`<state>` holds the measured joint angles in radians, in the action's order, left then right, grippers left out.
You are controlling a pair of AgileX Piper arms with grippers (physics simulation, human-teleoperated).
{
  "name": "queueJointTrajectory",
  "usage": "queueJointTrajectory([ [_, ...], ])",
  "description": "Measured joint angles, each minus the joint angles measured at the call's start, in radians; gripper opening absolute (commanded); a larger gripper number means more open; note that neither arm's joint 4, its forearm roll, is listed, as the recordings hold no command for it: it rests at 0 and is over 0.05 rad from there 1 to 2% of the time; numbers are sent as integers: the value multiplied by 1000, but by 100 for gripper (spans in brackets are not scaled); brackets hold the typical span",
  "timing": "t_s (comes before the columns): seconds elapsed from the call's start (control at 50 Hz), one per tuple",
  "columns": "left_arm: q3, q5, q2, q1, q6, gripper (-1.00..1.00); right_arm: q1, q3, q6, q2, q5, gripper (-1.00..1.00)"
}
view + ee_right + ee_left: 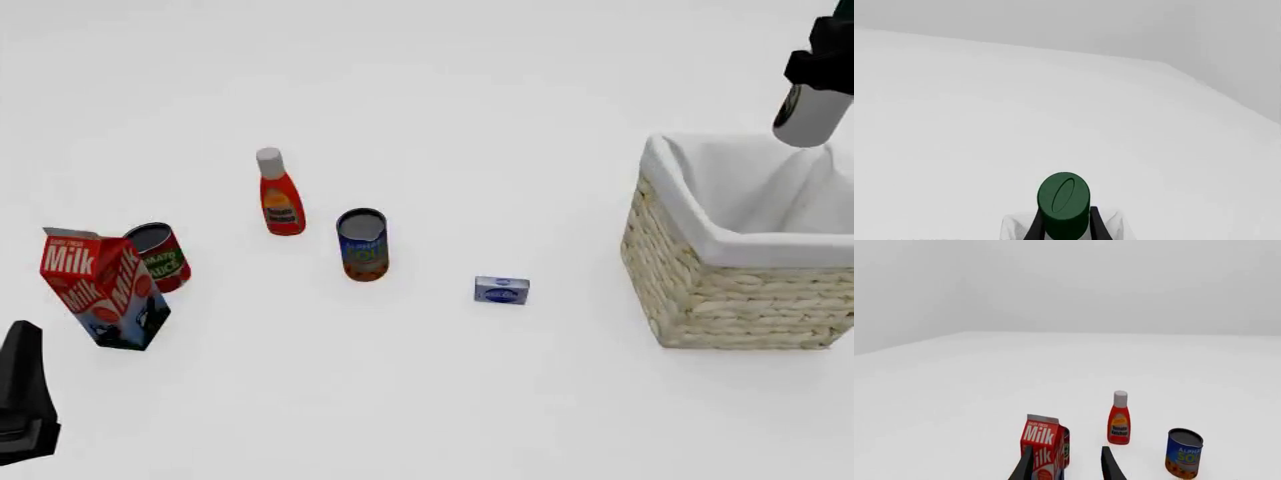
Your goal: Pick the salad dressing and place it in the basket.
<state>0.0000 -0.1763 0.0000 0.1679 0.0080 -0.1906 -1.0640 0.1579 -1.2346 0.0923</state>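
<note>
My right gripper (818, 72) is shut on the salad dressing (806, 120), a white bottle that hangs below the fingers, above the far right part of the basket. In the right wrist view its dark green cap (1063, 199) sits between the two dark fingers (1099, 226). The basket (707, 290), pale wicker with a white cloth lining, stands at the right of the table. My left gripper (1067, 467) is open and empty, low at the near left (24, 400), just in front of a milk carton.
A red milk carton (100, 290) (1044, 445) and a red can (160, 255) stand at the left. A red ketchup bottle (279, 195) (1119, 420), a blue soup can (362, 243) (1183, 452) and a small blue box (502, 290) stand mid-table.
</note>
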Motion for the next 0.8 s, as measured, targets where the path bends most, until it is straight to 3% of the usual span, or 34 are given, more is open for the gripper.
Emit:
queueJointTrajectory([
  [0.8, 0, 5, 0, 5, -4, 100, -29, 44, -3, -137, 64, -100],
])
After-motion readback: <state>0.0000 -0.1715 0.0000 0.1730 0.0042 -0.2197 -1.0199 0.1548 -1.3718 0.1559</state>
